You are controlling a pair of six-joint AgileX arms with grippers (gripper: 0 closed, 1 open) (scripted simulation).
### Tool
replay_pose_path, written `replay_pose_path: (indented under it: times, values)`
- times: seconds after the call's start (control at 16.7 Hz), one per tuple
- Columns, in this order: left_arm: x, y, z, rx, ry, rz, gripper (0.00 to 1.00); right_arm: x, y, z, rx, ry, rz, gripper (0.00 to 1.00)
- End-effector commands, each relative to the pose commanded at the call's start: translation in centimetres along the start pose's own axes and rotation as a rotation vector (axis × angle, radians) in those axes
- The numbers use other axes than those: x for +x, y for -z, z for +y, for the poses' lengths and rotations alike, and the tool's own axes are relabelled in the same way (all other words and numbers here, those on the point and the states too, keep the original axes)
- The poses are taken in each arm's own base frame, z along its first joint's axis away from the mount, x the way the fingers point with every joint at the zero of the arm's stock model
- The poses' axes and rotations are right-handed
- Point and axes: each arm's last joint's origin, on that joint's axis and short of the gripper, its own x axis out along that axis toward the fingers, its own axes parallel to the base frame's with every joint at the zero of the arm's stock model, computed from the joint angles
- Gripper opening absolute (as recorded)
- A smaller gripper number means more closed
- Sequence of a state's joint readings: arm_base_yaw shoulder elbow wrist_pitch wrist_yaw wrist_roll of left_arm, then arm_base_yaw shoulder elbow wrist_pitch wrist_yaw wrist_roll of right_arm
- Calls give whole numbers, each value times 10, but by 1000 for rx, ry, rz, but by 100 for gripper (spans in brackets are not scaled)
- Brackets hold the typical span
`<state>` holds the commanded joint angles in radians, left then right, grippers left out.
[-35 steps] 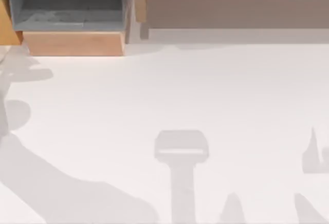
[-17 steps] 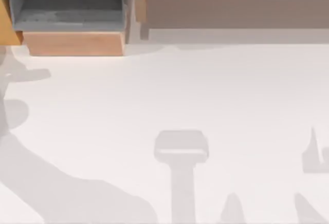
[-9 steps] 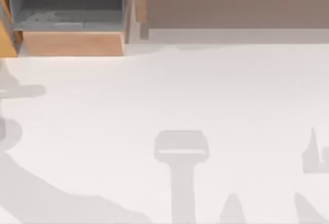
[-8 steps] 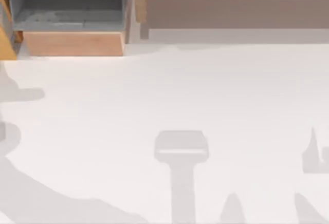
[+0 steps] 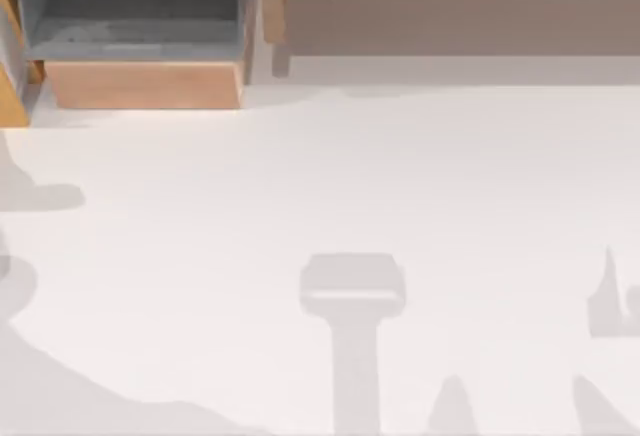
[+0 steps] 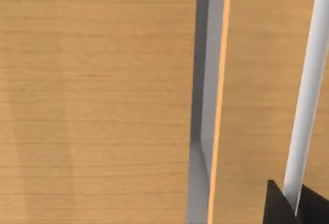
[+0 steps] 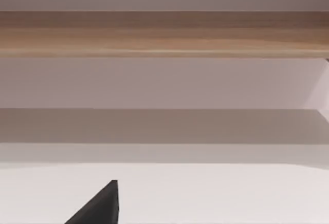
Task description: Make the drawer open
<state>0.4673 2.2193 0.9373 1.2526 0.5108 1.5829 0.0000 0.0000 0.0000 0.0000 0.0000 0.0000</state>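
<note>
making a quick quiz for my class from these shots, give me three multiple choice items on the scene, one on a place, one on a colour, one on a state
1. Where in the top view is the narrow drawer with the saturated orange-brown wooden face?
A. far left edge
B. centre
C. far right edge

2. What colour lines the inside of the wide compartment with the paler tan wooden front?
A. red
B. gray
C. green

3. What state is the narrow orange-brown drawer in?
A. shut flush
B. pulled partly out
C. lying on the white table

Key: 1 A, the narrow orange-brown drawer sits at the top view's far left edge. 2 B, the wide compartment shows gray panels behind its tan front. 3 B, its face stands forward of the wide compartment's front, over the white table, with a gray inner panel showing behind it.
</note>
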Motion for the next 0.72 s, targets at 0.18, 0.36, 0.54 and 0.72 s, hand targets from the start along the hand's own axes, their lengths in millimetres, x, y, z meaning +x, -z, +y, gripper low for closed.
replay_pose_path:
  times: [0.18,0.36,0.54,0.72]
  values:
    - [-17,2,2,8,-12,-2,0,0,0,0,0,0,0,100]
    - [-45,-2,-7,-16,23,3,0,0,0,0,0,0,0,100]
    - [-62,-1,-2,-3,4,1,0,0,0,0,0,0,0,100]
    - [-62,0,-2,-2,3,1,0,0,0,0,0,0,0,100]
